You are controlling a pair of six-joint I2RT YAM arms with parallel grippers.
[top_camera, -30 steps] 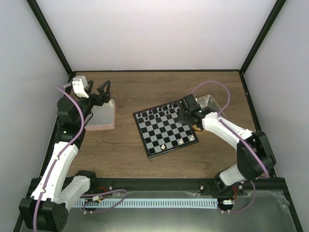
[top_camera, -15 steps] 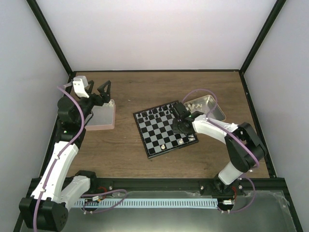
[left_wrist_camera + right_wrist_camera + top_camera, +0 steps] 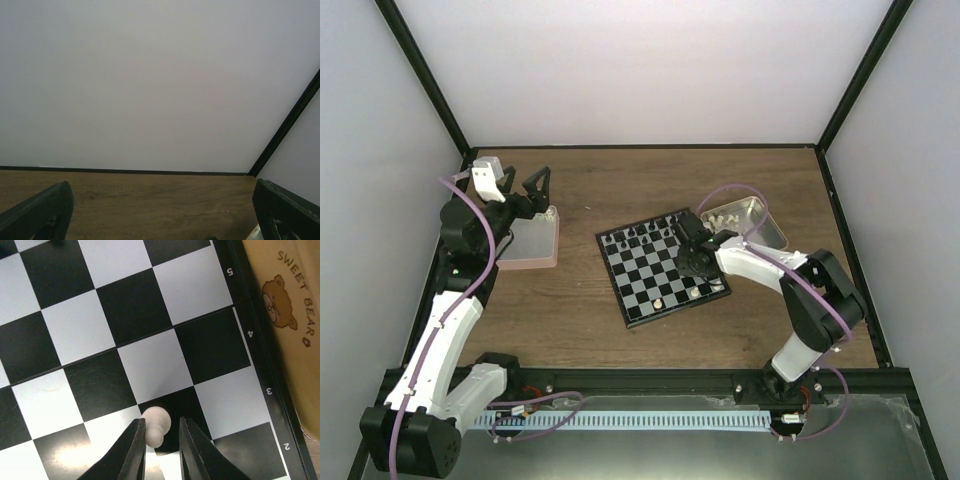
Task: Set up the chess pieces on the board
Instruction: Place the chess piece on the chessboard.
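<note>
The board [image 3: 642, 277] lies mid-table, turned a little. Several black chessmen line its far edge, and three cream chess pieces [image 3: 660, 301] stand near its front edge. My right gripper [image 3: 698, 268] hangs low over the board's right side. In the right wrist view a cream pawn [image 3: 159, 415] stands upright on the board [image 3: 150, 290] between the fingers of my right gripper [image 3: 161, 422]. The jaws are slightly parted: the left finger touches the pawn and a gap shows at the right one. My left gripper [image 3: 523, 190] is held wide open above the pink tray [image 3: 532, 247], holding nothing [image 3: 161, 200].
A metal tin [image 3: 766, 226] holding more cream pieces sits right of the board. A tan tray printed "SWEET BEAR" [image 3: 290, 315] runs along the board's right border. Walls with black frame posts enclose the wooden table [image 3: 570, 320].
My right arm swung from beside the tin onto the board's right side and lowered. Its jaws are closing around the pawn. The left arm has not moved.
</note>
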